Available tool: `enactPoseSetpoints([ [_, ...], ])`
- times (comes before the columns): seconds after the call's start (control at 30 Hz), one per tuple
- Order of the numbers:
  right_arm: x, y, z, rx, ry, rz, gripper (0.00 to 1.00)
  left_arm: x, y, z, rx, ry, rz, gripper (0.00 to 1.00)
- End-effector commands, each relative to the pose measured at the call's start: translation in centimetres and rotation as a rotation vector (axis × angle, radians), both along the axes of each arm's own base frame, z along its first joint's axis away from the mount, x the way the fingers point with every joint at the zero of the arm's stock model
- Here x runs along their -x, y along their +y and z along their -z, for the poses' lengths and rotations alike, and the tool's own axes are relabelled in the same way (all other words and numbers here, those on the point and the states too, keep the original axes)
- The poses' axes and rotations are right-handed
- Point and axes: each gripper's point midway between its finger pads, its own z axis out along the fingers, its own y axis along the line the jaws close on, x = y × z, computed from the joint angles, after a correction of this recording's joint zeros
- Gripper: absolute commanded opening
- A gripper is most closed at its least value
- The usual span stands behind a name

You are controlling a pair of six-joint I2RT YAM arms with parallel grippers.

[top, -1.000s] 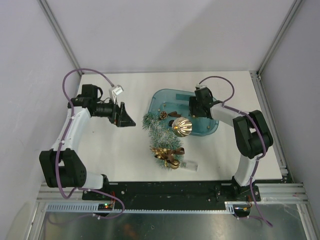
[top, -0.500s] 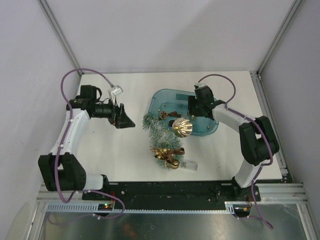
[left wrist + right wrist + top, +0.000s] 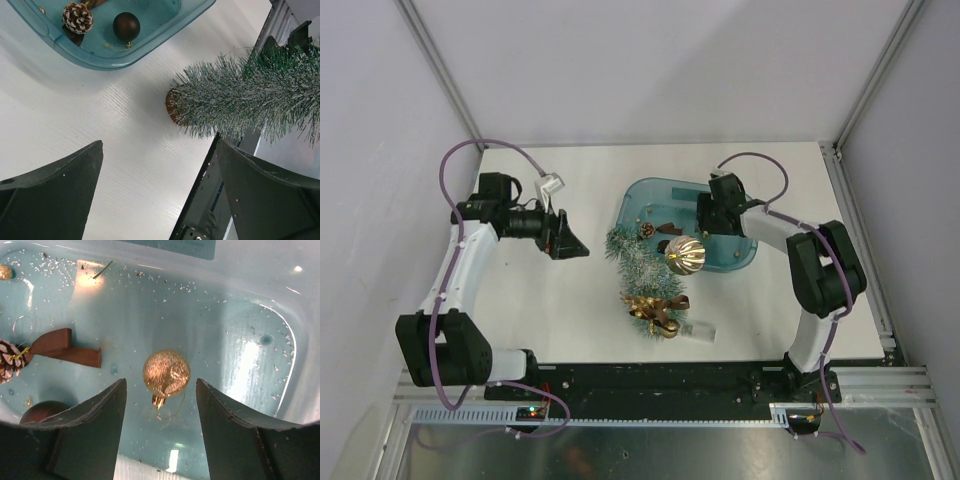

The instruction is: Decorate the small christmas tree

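Note:
The small frosted christmas tree point(image 3: 642, 272) stands upright on the white table, with a big gold ball point(image 3: 684, 253) and a gold-brown bow point(image 3: 655, 306) on it. In the left wrist view its wood base and branches point(image 3: 240, 100) lie ahead. My left gripper point(image 3: 570, 240) is open and empty, left of the tree. My right gripper point(image 3: 705, 222) is open over the teal tub point(image 3: 638, 198). In the right wrist view a small gold glitter ball point(image 3: 166, 373) lies on the tub floor between my fingers point(image 3: 95, 430), apart from both.
The tub also holds a pinecone point(image 3: 9, 361), a brown ribbon piece point(image 3: 65, 348) and a dark brown ball point(image 3: 126, 26). A small clear box point(image 3: 700, 330) lies by the tree near the table's front edge.
The left arm has shifted slightly left and back. The right gripper has stayed over the tub with small wrist shifts. The tree and ornaments have not moved.

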Motion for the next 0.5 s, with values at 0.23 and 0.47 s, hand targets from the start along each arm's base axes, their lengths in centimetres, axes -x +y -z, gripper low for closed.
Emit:
enactPoseSetpoints([
  [0.23, -2.7, 1.5, 0.0, -0.031, -0.031, 0.007, 0.51, 0.6, 0.0, -1.1, 0.021, -0.053, 0.009, 1.0],
  [0.47, -1.7, 0.8, -2.9, -0.059, -0.045, 0.02, 0.26, 0.6, -0.1, -1.6, 0.03, -0.069, 0.014, 1.0],
])
